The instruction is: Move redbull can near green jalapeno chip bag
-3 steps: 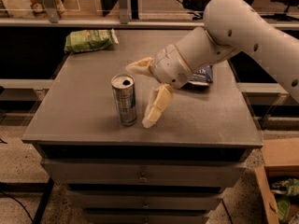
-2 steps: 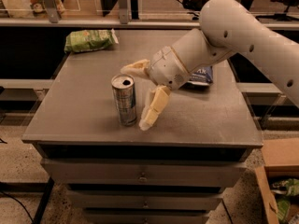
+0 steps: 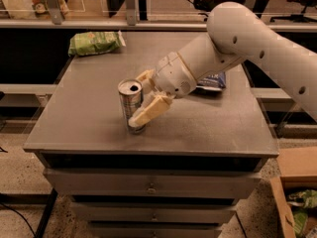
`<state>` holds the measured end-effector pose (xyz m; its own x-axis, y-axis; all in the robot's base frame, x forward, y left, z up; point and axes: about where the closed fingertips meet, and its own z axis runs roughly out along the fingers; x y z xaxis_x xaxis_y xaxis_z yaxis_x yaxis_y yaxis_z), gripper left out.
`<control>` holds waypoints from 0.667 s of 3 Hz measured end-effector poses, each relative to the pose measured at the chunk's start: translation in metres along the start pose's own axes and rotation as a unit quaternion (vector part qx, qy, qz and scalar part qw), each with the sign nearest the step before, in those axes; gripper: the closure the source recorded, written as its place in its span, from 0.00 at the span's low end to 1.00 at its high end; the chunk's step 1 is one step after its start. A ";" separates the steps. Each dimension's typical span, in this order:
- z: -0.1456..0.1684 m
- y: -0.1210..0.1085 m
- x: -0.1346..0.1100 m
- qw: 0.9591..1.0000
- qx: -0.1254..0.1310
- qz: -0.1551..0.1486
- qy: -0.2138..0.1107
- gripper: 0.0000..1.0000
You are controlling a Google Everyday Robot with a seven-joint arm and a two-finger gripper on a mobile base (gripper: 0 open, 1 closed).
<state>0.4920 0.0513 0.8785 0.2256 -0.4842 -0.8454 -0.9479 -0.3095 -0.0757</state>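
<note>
The redbull can [image 3: 130,97] stands upright on the grey table [image 3: 84,118], left of centre near the front. My gripper [image 3: 136,99] has come in from the right at can height, and its tan fingers [image 3: 151,110] straddle the can, one in front and one behind. The front finger lies against the can's lower side. The jaws are still spread wider than the can. The green jalapeno chip bag [image 3: 94,42] lies at the table's far left corner, well apart from the can.
A dark blue bag [image 3: 213,82] lies at the right of the table, partly hidden behind my white arm [image 3: 237,38]. Shelving rails run behind the table. An open cardboard box [image 3: 297,182] sits on the floor at the lower right.
My gripper has moved left, from beside the can to around it. The fingers have come a little closer together. The can and the bags have not moved.
</note>
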 end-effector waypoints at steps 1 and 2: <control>0.002 0.000 -0.001 1.000 -0.002 -0.001 0.000 0.64; 0.003 0.000 -0.002 1.000 -0.003 -0.002 0.000 0.87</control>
<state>0.4906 0.0548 0.8784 0.2290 -0.4833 -0.8449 -0.9457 -0.3163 -0.0754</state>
